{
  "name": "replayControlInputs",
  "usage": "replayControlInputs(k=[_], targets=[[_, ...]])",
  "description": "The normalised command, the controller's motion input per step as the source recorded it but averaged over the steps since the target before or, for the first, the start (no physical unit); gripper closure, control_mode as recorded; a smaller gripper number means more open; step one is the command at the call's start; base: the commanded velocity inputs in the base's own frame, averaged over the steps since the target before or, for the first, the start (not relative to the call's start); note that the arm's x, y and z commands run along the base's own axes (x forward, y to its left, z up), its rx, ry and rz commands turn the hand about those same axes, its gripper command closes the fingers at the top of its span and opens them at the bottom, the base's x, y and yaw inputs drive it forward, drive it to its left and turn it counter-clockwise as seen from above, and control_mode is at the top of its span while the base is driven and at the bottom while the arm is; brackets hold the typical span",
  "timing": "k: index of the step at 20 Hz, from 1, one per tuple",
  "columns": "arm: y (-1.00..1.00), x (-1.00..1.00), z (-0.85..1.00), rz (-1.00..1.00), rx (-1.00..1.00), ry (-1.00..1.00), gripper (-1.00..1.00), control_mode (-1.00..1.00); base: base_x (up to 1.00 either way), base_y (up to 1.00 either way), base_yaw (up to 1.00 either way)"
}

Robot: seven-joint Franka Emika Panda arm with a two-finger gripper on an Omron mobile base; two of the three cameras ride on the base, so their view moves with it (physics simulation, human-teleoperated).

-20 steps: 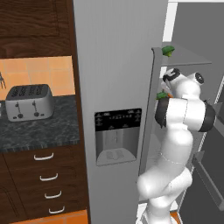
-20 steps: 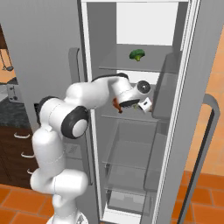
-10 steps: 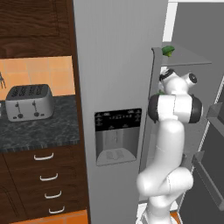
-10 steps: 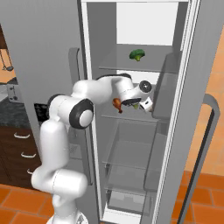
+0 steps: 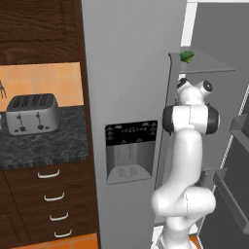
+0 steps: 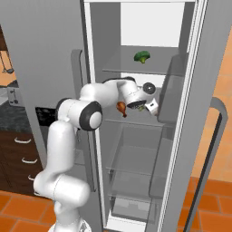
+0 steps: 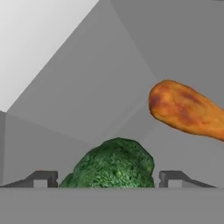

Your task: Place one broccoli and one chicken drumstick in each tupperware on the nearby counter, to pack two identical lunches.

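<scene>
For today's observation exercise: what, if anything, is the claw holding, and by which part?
Nothing is held yet: the claw stands open astride a broccoli, its fingertips apart from the sides.

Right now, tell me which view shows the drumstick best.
The hand view: the drumstick is large and unblocked, lying beyond the broccoli and to the right. The right base view shows it small beside the hand; in the left base view I cannot make it out.

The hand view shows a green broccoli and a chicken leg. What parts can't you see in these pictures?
- Broccoli, hand view: its bottom is hidden behind the gripper's grey band, so whether the tool touches it is unclear.
- Chicken drumstick, hand view: its far end runs off the right edge.
- Tool, right base view: too small to judge its jaws.
- Toaster, left base view: the counter left of it is cut off.
</scene>
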Motion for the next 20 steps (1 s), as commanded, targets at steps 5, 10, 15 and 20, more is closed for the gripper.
replayControlInputs(k=[5, 10, 15, 20], targets=[[0.00, -0.09, 0.00, 0.00, 0.00, 0.00, 1.00, -1.00, 0.00, 0.00, 0.00], [0.01, -1.00, 0.00, 0.00, 0.00, -0.20, 1.00, -1.00, 0.00, 0.00, 0.00], [0.03, -1.00, 0.01, 0.00, 0.00, -0.25, 1.00, -1.00, 0.00, 0.00, 0.00], [0.04, -1.00, 0.73, -0.05, 0.07, 0.00, 1.00, -1.00, 0.00, 0.00, 0.00]])
